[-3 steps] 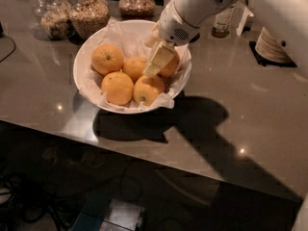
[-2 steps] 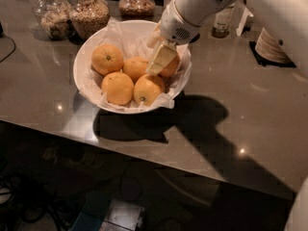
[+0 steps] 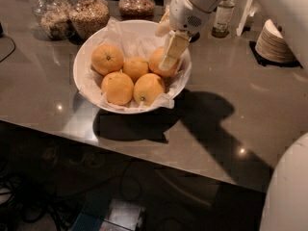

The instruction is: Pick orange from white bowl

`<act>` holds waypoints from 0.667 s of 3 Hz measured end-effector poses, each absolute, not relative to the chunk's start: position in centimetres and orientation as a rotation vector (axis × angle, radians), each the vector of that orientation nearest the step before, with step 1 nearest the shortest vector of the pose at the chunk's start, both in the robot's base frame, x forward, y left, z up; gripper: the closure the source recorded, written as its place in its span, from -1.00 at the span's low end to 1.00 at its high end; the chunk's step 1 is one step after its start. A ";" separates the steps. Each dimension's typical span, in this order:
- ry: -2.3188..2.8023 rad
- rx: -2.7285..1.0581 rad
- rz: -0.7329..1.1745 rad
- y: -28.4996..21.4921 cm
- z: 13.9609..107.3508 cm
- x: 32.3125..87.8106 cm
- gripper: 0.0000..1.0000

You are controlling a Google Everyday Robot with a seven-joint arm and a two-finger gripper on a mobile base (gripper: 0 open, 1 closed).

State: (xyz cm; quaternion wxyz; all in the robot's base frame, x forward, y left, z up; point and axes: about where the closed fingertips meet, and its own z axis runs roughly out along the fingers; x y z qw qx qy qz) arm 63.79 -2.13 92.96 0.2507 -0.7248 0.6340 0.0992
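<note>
A large, round, glossy white bowl lined with crumpled white paper stands on the left half of the grey, polished stone worktop, between the far edge and the near edge. Five oranges lie in it. The round, smooth, deep-orange orange sits at the bowl's right side, toward the far edge, touching a smaller orange in the middle. An orange with a stem dot lies at the left side, and two paler yellow-orange fruits lie side by side toward the near edge.

The robot's white arm reaches in from the far right corner. Its pale tool hangs inside the bowl, over the right part of the deep-orange orange and covering some of it. The tool is wide open, not gripping the fruit.

Along the far edge behind the bowl stand three glass jars of grains, with a small bottle further right. A stack of white plates sits on a dark mat by the right edge. The arm's shadow falls across the worktop toward the near edge.
</note>
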 end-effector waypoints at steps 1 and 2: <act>1.700 -2.032 0.327 -2.5 92.4 63.0 -0.48; 1.684 -2.064 0.412 -2.4 91.3 61.7 -0.46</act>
